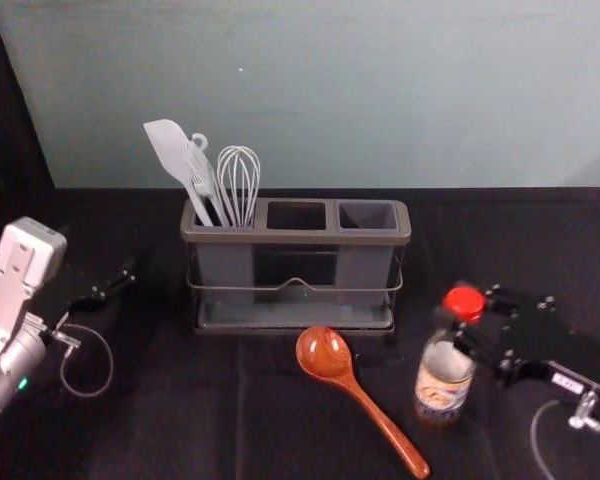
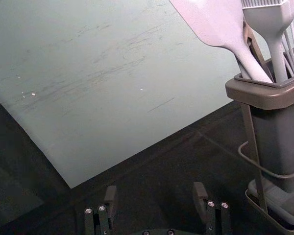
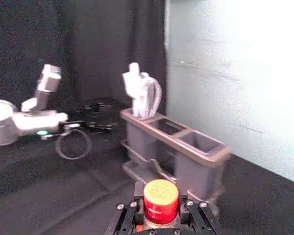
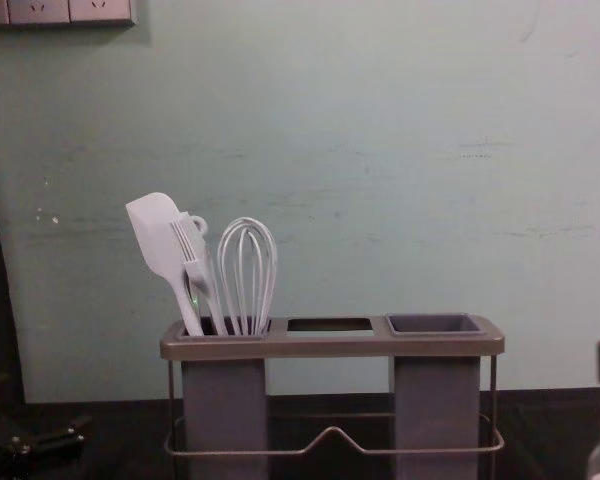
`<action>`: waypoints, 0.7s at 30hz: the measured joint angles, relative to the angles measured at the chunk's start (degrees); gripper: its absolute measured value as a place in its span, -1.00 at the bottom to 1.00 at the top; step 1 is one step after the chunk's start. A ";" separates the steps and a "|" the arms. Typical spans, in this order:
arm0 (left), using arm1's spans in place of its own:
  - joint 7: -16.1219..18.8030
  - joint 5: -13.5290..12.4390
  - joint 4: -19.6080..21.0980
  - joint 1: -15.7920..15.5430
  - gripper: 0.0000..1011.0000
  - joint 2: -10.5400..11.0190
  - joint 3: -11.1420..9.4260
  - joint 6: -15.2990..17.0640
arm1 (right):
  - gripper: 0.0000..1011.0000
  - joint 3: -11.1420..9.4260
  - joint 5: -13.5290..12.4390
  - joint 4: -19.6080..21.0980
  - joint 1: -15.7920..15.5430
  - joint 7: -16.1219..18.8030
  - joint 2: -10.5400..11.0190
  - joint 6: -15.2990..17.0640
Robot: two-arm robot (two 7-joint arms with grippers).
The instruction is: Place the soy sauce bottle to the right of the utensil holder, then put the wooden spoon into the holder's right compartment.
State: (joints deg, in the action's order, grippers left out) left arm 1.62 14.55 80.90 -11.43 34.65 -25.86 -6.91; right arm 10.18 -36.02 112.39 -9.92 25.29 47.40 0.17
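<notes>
Clasping bottle (image 1: 445,380) near cap (image 1: 464,302) with right claw (image 1: 458,330), right of holder (image 1: 300,238), likely to free base for bench (image 1: 180,430); parked left of holder with left claw (image 2: 155,191) spread.

A plain, pale grey-green wall (image 1: 380,100) runs behind the table's far edge, with thin dark scuffs (image 4: 570,230) and a few small white specks (image 2: 33,94). High on its left is a strip of sockets (image 4: 40,12). A black curtain (image 3: 108,44) hangs in folds at the left. Black cloth (image 1: 180,430) covers the table, lightly creased. The light is soft, brightening the wall's right part in the right wrist view.
</notes>
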 joint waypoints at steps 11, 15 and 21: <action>0.00 0.00 0.00 0.00 1.00 0.00 0.00 0.00 | -0.24 -2.27 -0.22 -5.94 4.10 -0.89 -2.88 1.74; 0.00 0.00 0.00 0.00 1.00 0.00 0.00 0.00 | -0.24 -1.45 -0.28 -8.80 7.13 -0.30 -4.28 2.70; 0.00 0.00 0.00 0.00 1.00 0.00 0.00 0.00 | -0.25 0.99 0.65 -13.28 13.32 0.80 -6.24 4.38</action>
State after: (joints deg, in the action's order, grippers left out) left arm 1.62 14.55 80.90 -11.43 34.65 -25.86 -6.91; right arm 11.17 -35.37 99.10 3.39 26.09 41.16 4.55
